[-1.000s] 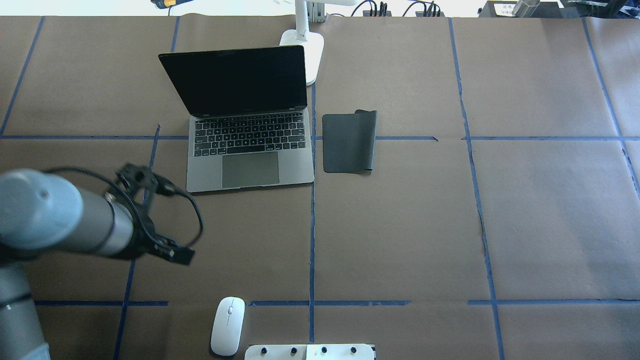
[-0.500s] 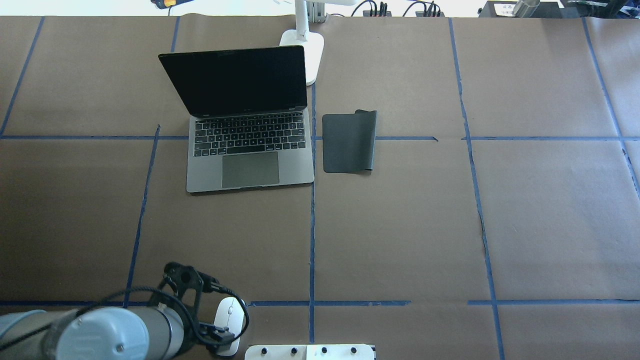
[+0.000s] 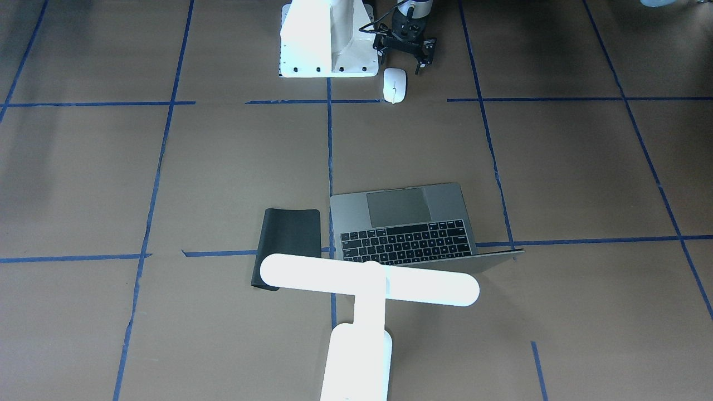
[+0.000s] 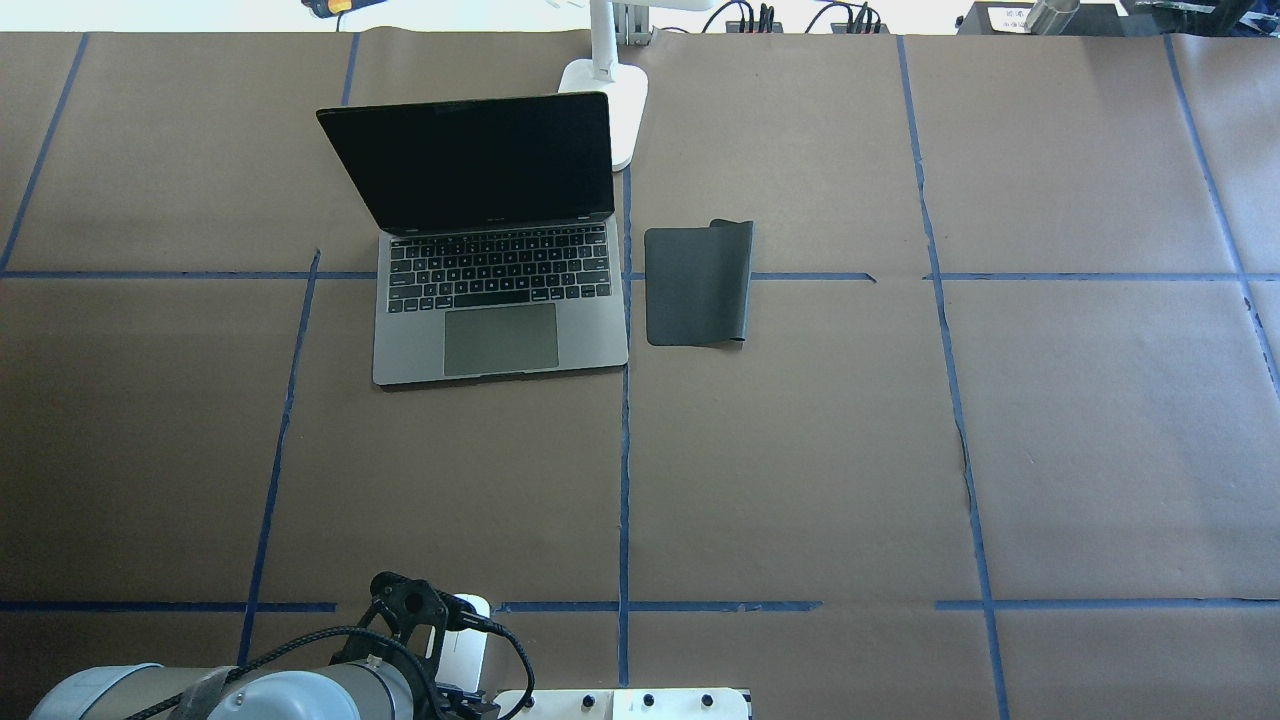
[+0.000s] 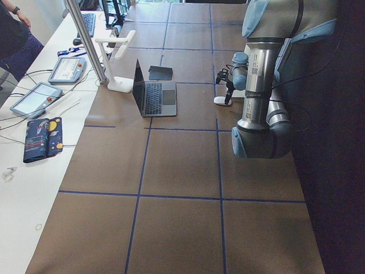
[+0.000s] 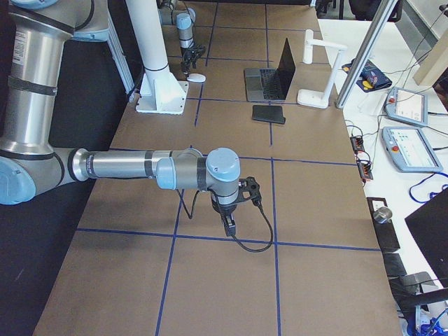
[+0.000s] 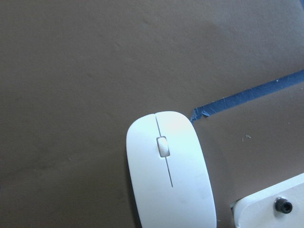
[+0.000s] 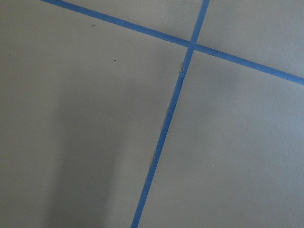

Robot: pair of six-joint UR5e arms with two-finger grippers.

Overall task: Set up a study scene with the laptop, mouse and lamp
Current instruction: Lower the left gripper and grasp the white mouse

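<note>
The laptop stands open at the far middle of the table, screen dark. Behind its right corner rises the white lamp, base on the table. The white mouse lies flat at the near edge, beside the robot's pedestal; it fills the lower left wrist view. My left gripper hovers over the mouse's near end, looks open and holds nothing. In the overhead view the wrist covers part of the mouse. My right gripper hangs over bare paper far to the right; it is open and empty.
A black mat lies right of the laptop, one corner curled. The white bolted pedestal stands right beside the mouse. Blue tape lines cross the brown paper. A side table with pendants runs along the far edge.
My left arm has swung from beside the laptop back to the near edge and now sits over the mouse. Laptop, lamp and mat have not moved.
</note>
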